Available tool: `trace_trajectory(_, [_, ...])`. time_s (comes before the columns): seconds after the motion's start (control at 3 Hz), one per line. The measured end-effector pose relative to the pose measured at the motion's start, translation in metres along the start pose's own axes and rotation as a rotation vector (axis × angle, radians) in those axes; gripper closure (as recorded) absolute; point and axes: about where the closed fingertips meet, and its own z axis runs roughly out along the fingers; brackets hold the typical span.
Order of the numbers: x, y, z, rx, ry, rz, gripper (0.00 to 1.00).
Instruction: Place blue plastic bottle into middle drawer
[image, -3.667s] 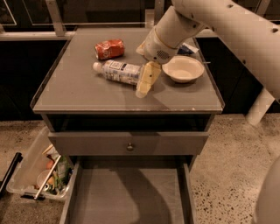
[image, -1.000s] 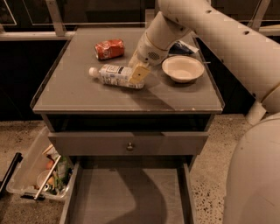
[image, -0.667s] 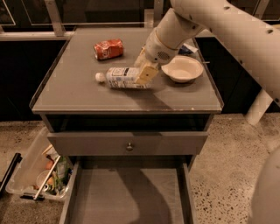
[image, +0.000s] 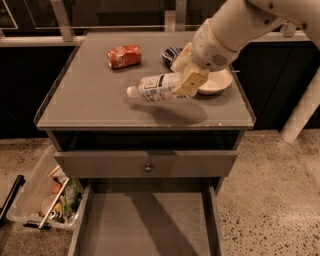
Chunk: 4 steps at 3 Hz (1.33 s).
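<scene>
The blue plastic bottle is clear with a white cap and a white label. It lies sideways in the air above the cabinet top, cap to the left, with its shadow on the top below. My gripper is shut on the bottle's right end, its tan fingers clamped around it. The middle drawer is pulled out at the bottom of the view, showing a plain grey floor and thin side walls.
A red soda can lies at the back left of the cabinet top. A white bowl and a dark snack bag sit by my arm. A closed drawer front with a round knob is above the open drawer. A clear bin of clutter stands on the floor at left.
My gripper has closed on the bottle and lifted it off the cabinet top. The bottle has moved up and to the right with the arm.
</scene>
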Motion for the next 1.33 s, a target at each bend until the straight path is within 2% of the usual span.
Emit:
trace_trajectory(0.33, [0.009,0.029,-0.033,0.029,-0.024,-0.009,1.0])
trace_trajectory(0.67, [0.018,0.069,-0.058,0.069,-0.027,-0.026,1.0])
trace_trajectory(1.0, [0.036,0.116,-0.07,0.086,-0.02,-0.011,1.0])
trace_trajectory(1.33, [0.052,0.161,-0.062,0.071,-0.007,0.013,1.0])
